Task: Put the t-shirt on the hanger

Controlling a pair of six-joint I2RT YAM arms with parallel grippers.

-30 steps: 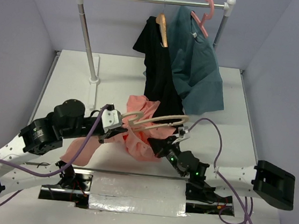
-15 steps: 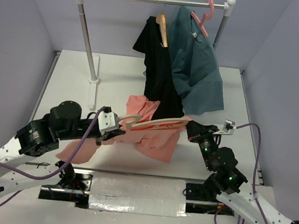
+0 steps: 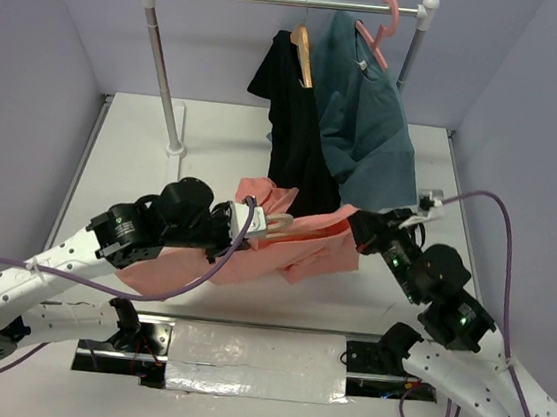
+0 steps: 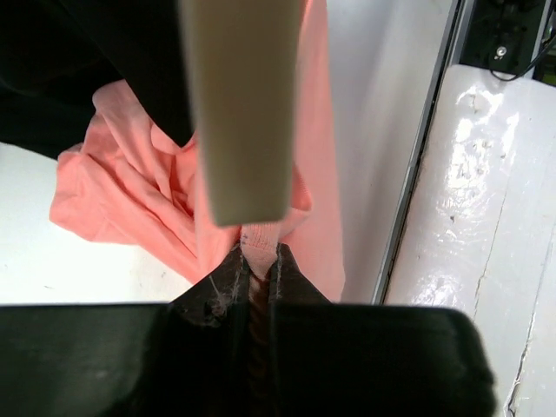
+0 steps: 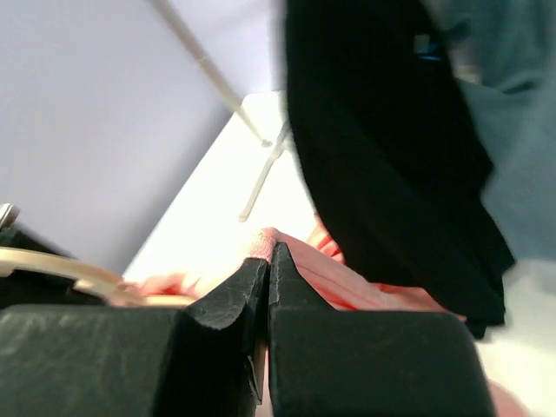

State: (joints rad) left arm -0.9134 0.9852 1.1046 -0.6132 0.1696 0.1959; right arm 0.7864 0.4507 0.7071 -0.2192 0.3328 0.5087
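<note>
The salmon t-shirt (image 3: 289,252) hangs stretched between my two grippers above the table, its lower part resting on the white surface. The pale beige hanger (image 3: 275,224) lies mostly under the cloth, with only its left end showing. My left gripper (image 3: 260,225) is shut on a ribbed edge of the t-shirt (image 4: 130,187). The hanger (image 4: 239,104) runs just above that gripper (image 4: 256,254) in the left wrist view. My right gripper (image 3: 359,228) is shut on the shirt's right edge. In the right wrist view that gripper (image 5: 270,254) pinches pink cloth (image 5: 365,280), with the hanger (image 5: 52,263) at the far left.
A clothes rack (image 3: 282,0) stands at the back, its post base (image 3: 175,148) on the left. A black shirt (image 3: 292,130) on a brown wooden hanger and a teal shirt (image 3: 368,128) on a pink hanger (image 3: 382,29) hang just behind the t-shirt. Pale lavender walls close both sides.
My right arm swung right and back, pulling the shirt's edge out to the right. My left gripper moved right. The shirt now covers most of the hanger.
</note>
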